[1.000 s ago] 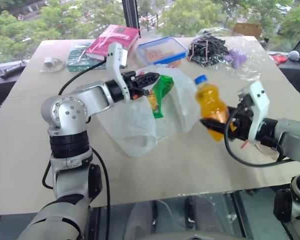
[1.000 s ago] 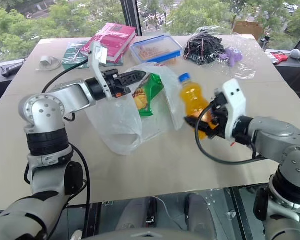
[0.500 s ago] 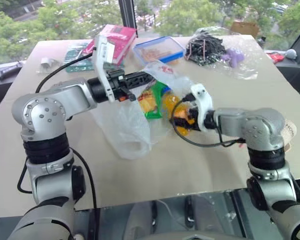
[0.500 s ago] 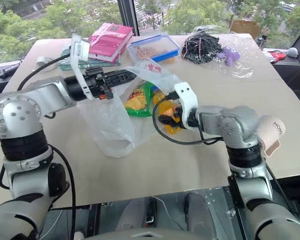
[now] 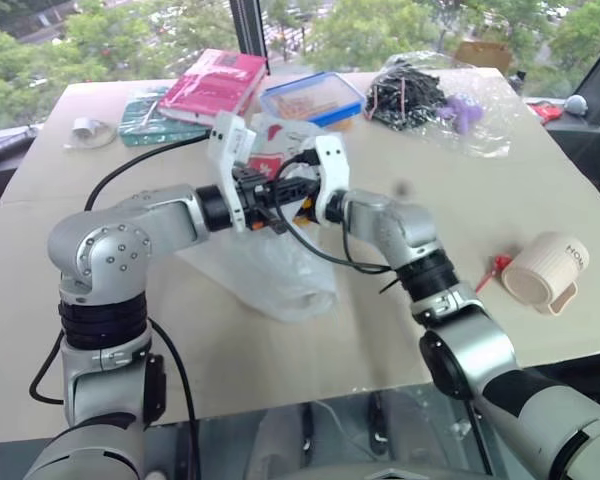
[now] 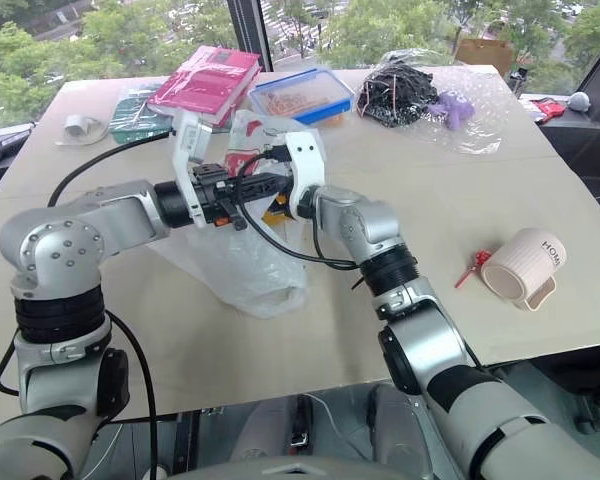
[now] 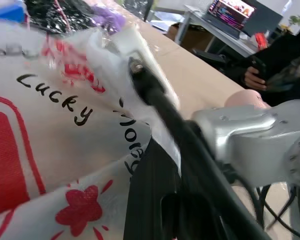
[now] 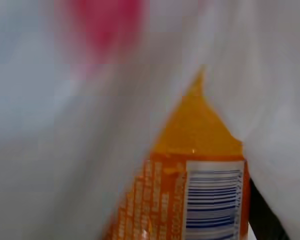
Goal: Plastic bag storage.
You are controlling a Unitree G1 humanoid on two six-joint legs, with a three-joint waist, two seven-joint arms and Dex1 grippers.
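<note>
The plastic bag [image 5: 270, 275], thin white with red pictures and black lettering [image 7: 50, 150], lies in the middle of the table. Its upper rim is lifted by my left gripper [image 5: 292, 189], which is shut on it. From the right, my right gripper [image 6: 278, 202] reaches into the bag's mouth, shut on an orange drink bottle [image 8: 200, 150]. A sliver of the bottle's orange [image 5: 302, 208] shows between the two grippers. The rest of the bottle is hidden by the bag and the wrists.
At the back of the table are a pink book [image 5: 212, 83], a blue-lidded box [image 5: 314, 98], a teal packet [image 5: 145, 110] and a clear bag of black bits with a purple thing [image 5: 420, 95]. A beige cup [image 5: 545, 272] lies at the right by a small red item [image 5: 492, 268].
My right arm swung left and forward, carrying the orange bottle from beside the bag into its mouth. The left gripper drew back a little, keeping hold of the rim.
</note>
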